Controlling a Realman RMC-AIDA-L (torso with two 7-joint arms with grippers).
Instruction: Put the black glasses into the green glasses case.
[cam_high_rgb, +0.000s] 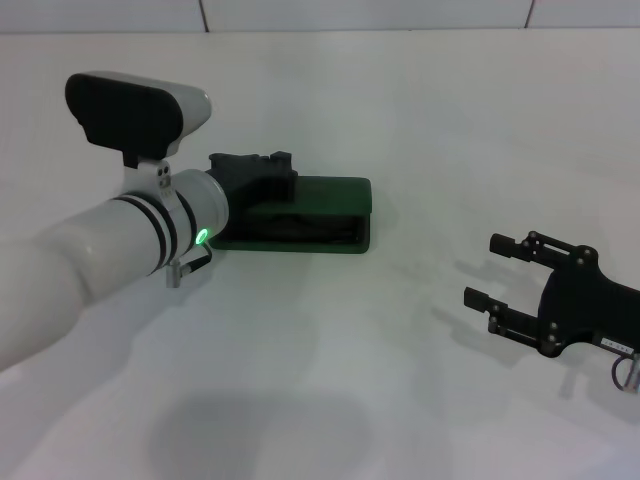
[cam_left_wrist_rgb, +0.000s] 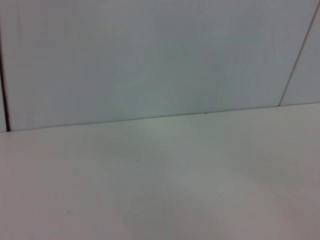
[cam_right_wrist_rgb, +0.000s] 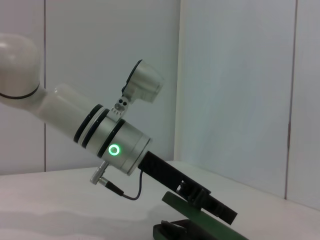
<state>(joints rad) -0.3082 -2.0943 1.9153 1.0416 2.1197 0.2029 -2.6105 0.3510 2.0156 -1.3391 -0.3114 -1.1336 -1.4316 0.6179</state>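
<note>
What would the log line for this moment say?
left gripper: on green case lid | case: partly open | glasses: unseen | right gripper: open, idle on right

White table (cam_high_rgb: 330, 380); green glasses case (cam_high_rgb: 335, 215) directly on it

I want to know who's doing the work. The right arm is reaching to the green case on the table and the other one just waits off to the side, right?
Not quite. It is the left gripper that is at the green case, as the head view shows. The right gripper is the one waiting off to the side, open, away from the case.
</note>
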